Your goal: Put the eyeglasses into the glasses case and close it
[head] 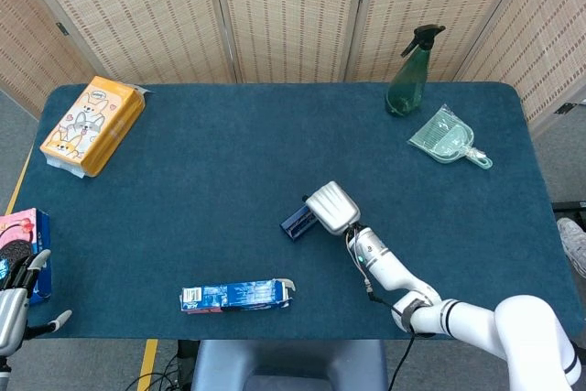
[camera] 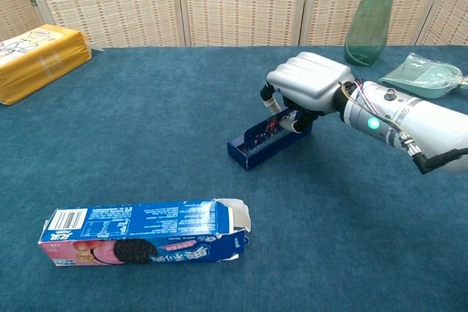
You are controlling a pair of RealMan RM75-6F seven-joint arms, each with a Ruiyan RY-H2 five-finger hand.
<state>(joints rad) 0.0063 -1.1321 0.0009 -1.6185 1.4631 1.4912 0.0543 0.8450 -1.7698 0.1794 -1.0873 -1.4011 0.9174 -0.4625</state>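
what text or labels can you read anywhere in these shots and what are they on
None can be read as words.
Cookie box: barcode and white print along its blue side, too blurred to read.
Yellow pack: small logo above cartoon animals, too small to read.
Pink box at the table's left edge: no legible print.
Glasses case, spray bottle: no text visible.

Worktop (camera: pixel 146 107) w/ matt blue cloth; right hand (camera: pixel 307 82) glossy silver plastic; cookie box (camera: pixel 142 233) glossy card; spray bottle (head: pixel 407 75) clear green plastic.

Right hand (camera: pixel 307 82) fingers curled down; left hand (head: pixel 11 313) spread.
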